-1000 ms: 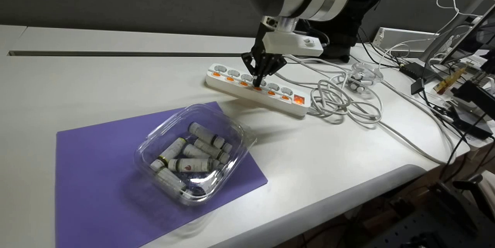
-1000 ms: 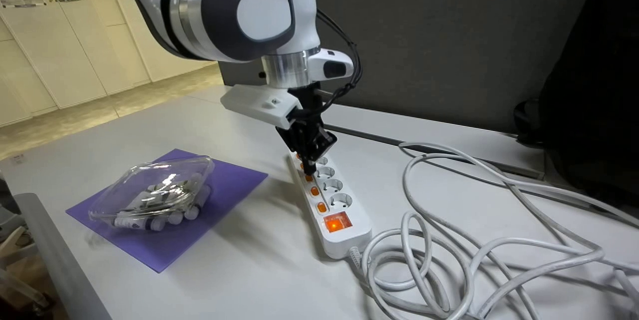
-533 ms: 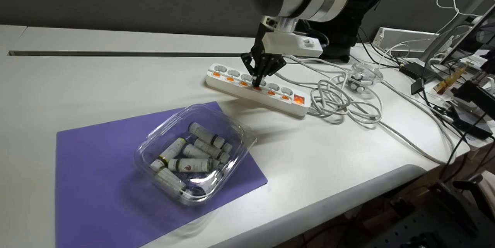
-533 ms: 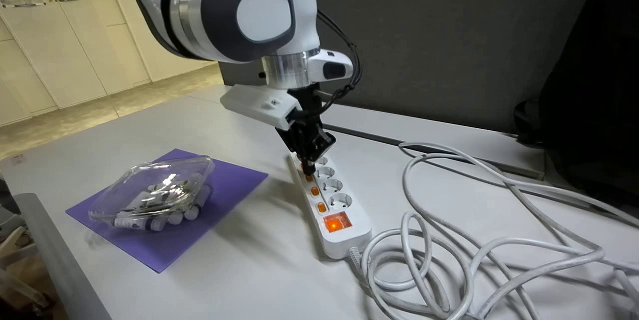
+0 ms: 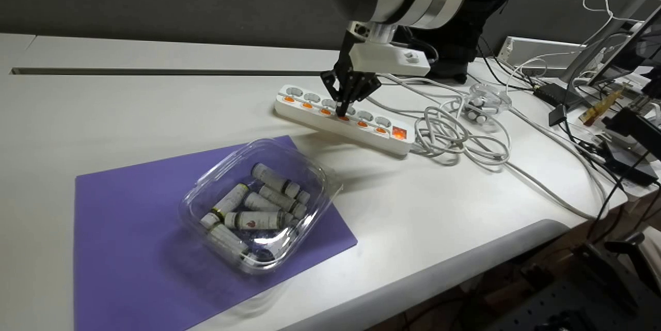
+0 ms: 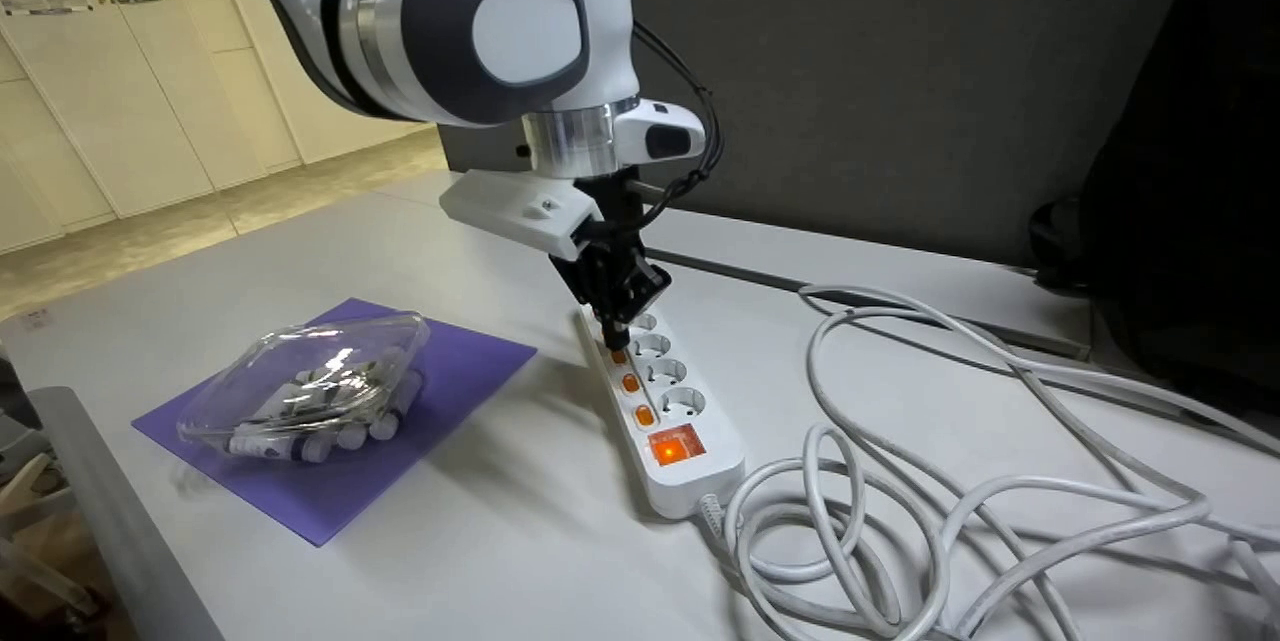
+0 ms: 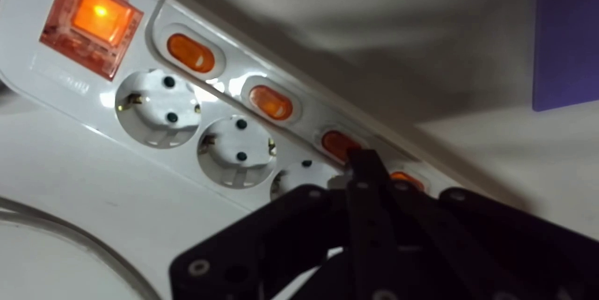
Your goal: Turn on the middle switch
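The white power strip (image 5: 320, 120) lies on the table. It has a row of sockets and small orange switches, and it also shows in an exterior view (image 6: 705, 481) and the wrist view (image 7: 28, 47). My gripper (image 5: 341, 113) points down at it, also seen in an exterior view (image 6: 617, 341). The fingers are shut with nothing between them. In the wrist view the fingertips (image 7: 361, 156) overlap the edge of a mid-row orange switch (image 7: 338, 143); whether they press it, I cannot tell. This switch looks darker than its neighbours. A further switch (image 7: 407, 179) is partly hidden by the fingers.
The large end switch (image 7: 100, 14) glows orange. Coiled white cable (image 6: 850, 521) lies beyond that end. A clear plastic box (image 5: 258, 207) with several small bottles rests on a purple sheet (image 5: 124, 227). A dark partition (image 5: 155, 0) stands behind the table.
The gripper has shifted very slightly to the left in both exterior views, its tips staying at the same switch. The power strip and the box have not moved.
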{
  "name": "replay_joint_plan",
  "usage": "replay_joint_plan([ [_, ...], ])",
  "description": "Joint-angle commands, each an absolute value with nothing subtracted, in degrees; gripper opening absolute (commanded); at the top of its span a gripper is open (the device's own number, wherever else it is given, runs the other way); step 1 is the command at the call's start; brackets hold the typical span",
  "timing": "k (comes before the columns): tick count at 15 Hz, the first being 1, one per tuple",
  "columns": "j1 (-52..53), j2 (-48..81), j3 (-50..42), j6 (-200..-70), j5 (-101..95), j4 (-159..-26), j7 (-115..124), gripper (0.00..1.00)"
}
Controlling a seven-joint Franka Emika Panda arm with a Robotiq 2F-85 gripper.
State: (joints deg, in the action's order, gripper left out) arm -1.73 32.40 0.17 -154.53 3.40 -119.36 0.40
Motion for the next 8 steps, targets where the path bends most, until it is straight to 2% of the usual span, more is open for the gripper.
replay_joint_plan([
  [1, -1.0, 33.5, -0.4, -154.5, 2.6, -119.3, 1.1, 0.00],
  [8, 6.0, 35.5, -6.2, -157.4, -6.3, -120.3, 5.1, 0.00],
])
